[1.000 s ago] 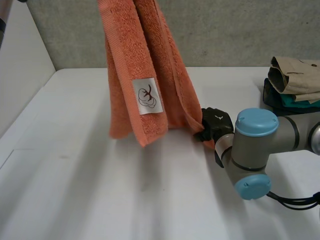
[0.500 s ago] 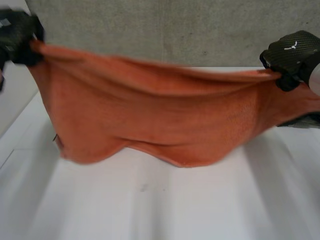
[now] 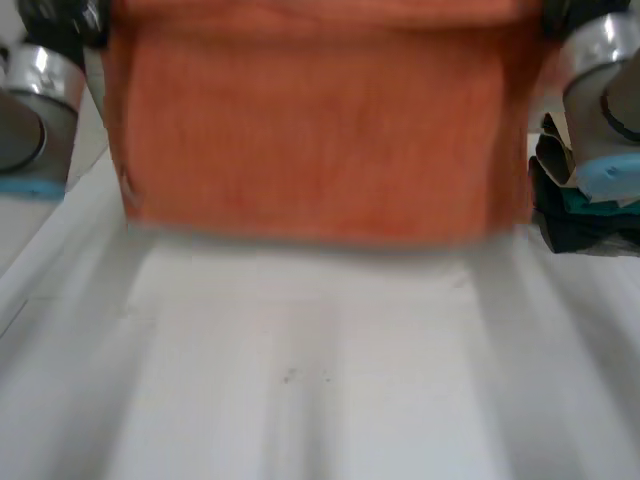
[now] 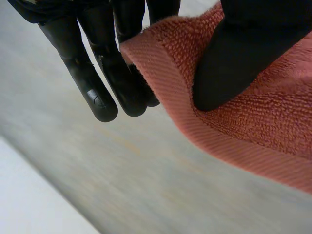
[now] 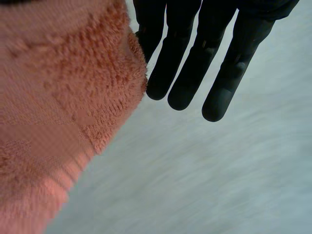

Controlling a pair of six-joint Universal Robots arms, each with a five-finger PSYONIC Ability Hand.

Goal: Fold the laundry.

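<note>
The white counter (image 3: 300, 380) takes up the near half of the head view. A broad bare stretch of it runs from the towel's lower edge toward the camera.

Above it, the orange towel (image 3: 310, 130) is held up and spread wide as a flat sheet between the two arms. Its side edges drop nearly straight and its lower edge runs level across the far part of the counter. That edge is blurred, so I cannot tell whether it touches the surface.

The left arm (image 3: 30, 110) stands just outside the towel's left edge. The right arm (image 3: 605, 90) stands just outside the right edge.

A stack of folded clothes (image 3: 585, 215), beige over teal over something dark, sits at the counter's right side. It is partly behind the right arm's blue cap and near the towel's lower right corner.

The left hand (image 4: 112, 58) is grasping the towel at an upper corner. Its thumb (image 4: 243, 53) presses the terry, just inside the ribbed hem, against the straight fingers behind.

The right hand (image 5: 195, 58) is at the opposite upper corner. Its fingers are straight, and the nearest one touches the cloth's fuzzy edge. The towel covers the thumb, and the cloth hangs from this hand, held there too.
</note>
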